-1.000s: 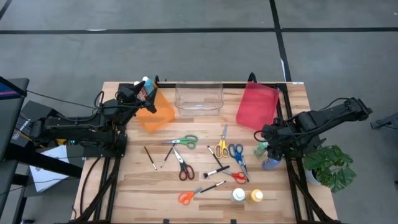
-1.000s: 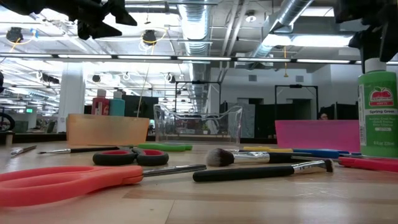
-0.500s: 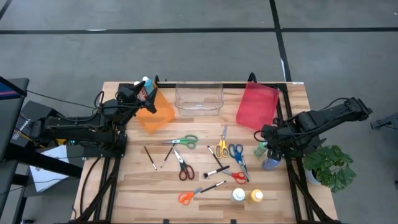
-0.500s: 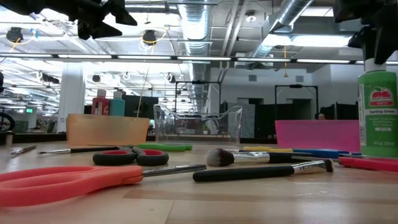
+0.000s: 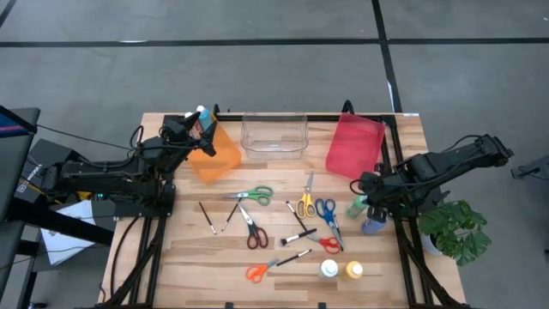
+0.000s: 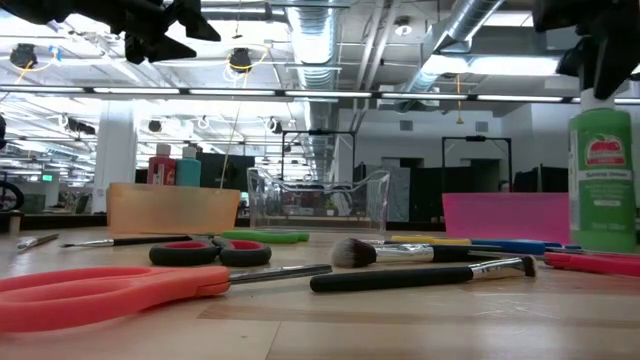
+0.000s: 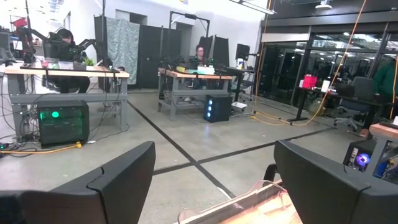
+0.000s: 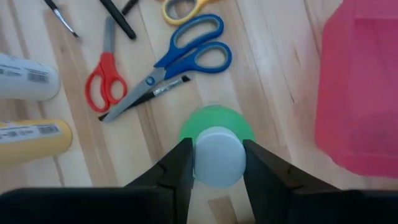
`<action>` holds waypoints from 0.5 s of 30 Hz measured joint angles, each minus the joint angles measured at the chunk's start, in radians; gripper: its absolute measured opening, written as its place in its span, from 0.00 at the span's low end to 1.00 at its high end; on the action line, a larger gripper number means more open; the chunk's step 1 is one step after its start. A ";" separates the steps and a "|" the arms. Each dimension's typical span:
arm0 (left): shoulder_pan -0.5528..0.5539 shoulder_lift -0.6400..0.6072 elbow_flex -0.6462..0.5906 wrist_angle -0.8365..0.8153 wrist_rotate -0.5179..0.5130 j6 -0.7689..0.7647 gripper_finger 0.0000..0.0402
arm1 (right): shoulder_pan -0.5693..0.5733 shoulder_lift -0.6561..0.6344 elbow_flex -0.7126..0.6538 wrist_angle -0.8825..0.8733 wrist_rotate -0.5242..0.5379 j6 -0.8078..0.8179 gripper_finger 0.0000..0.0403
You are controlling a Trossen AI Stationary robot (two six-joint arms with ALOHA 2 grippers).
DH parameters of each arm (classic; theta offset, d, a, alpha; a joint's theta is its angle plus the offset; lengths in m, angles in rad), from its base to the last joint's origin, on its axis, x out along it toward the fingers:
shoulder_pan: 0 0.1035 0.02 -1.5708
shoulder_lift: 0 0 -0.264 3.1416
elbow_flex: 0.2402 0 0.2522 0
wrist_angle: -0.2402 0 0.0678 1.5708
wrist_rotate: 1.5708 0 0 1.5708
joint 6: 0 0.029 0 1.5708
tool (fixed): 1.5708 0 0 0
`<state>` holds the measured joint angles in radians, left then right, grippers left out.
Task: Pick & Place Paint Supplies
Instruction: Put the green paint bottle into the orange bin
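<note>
— On the wooden bench (image 5: 184,257), where's the green paint bottle (image 8: 216,132)?

— Upright beside the pink bin (image 8: 360,87), right hand (image 8: 217,163) clamping its white cap, seemingly for lifting. Left hand (image 7: 211,180) waits wide above the orange bin (image 5: 214,153).

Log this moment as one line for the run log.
right gripper: shut on green bottle cap | left gripper: open above orange bin | scissors, brushes on table

Scissors (image 5: 251,195) and brushes (image 5: 298,234) lie mid-table — bins (image 5: 274,135) behind, paint bottles in the orange one.
</note>
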<state>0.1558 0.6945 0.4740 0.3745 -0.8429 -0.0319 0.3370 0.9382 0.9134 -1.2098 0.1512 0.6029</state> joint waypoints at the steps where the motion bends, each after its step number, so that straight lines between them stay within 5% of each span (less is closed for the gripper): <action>1: 0.000 0.000 0.000 0.000 0.000 0.000 0.81 | 0.000 0.000 0.008 -0.001 0.000 0.000 0.28; 15: 0.000 0.000 0.000 0.000 0.010 0.000 0.81 | -0.086 0.086 0.193 -0.005 0.004 -0.076 0.26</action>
<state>0.1558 0.6949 0.4740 0.3748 -0.8327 -0.0315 0.2513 1.0240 1.1068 -1.2150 0.1549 0.5268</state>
